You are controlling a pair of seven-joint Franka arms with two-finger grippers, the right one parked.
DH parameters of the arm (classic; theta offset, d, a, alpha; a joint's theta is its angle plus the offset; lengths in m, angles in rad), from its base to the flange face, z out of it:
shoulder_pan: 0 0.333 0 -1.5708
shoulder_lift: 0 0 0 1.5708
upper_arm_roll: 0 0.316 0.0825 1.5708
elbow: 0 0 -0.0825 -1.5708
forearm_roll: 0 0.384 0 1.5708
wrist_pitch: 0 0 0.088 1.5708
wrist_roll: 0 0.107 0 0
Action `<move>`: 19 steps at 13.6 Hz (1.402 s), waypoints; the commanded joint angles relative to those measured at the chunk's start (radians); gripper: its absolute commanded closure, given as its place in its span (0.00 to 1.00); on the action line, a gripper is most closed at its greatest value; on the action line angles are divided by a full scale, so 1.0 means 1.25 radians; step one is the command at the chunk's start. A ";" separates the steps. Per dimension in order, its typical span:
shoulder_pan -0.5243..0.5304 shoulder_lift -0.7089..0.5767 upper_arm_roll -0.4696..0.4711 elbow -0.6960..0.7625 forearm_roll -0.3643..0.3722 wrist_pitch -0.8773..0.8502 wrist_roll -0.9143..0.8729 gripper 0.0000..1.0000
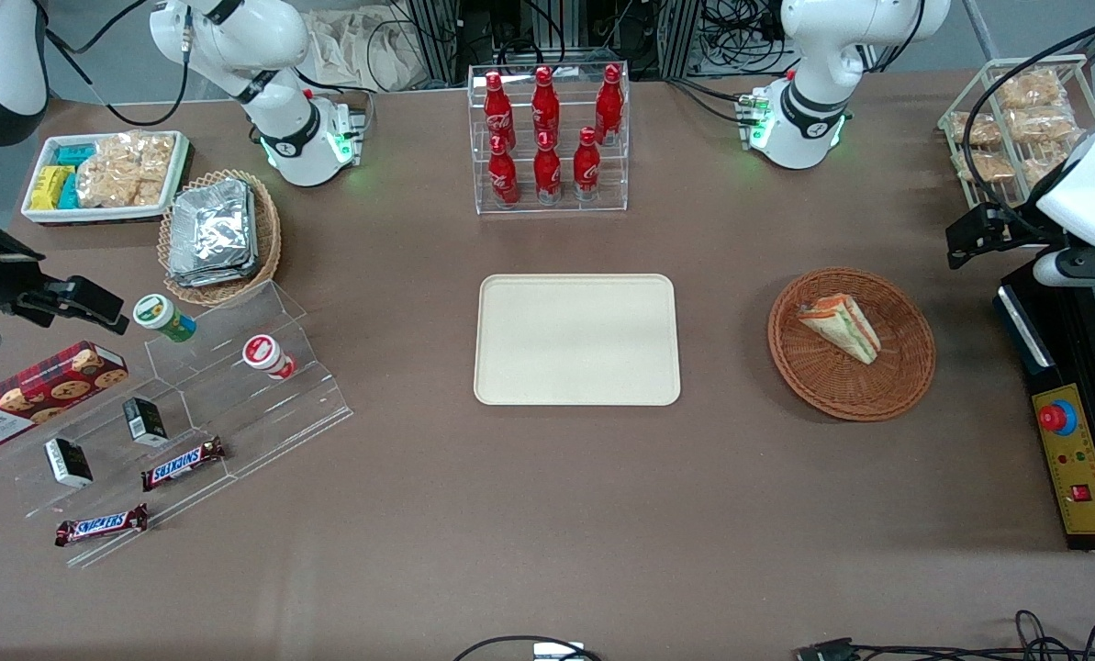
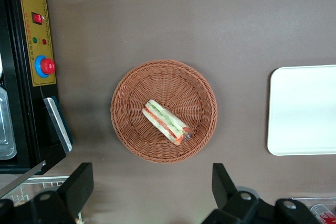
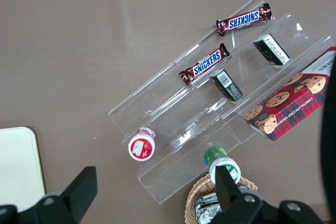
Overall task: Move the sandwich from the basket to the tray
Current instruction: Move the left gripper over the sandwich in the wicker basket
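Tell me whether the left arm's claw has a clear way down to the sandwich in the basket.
Probably yes. The claw is open above the table beside the basket, and the sandwich lies uncovered with nothing over it.

Brown table [image 1: 547,514] — tangled black cables [image 1: 721,28] along its edge

Six red cola bottles [image 1: 547,138] stand in a clear acrylic rack [image 1: 552,197] on the brown desk [image 1: 529,514]. Toward the parked arm's end, two Snickers bars [image 1: 183,463] lie on a clear stepped stand [image 1: 235,413].
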 commanded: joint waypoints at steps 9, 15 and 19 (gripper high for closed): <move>0.004 -0.007 0.004 -0.101 -0.001 0.036 -0.101 0.00; 0.023 -0.134 0.012 -0.506 0.000 0.372 -0.320 0.00; 0.025 -0.131 0.012 -0.596 0.002 0.465 -0.423 0.00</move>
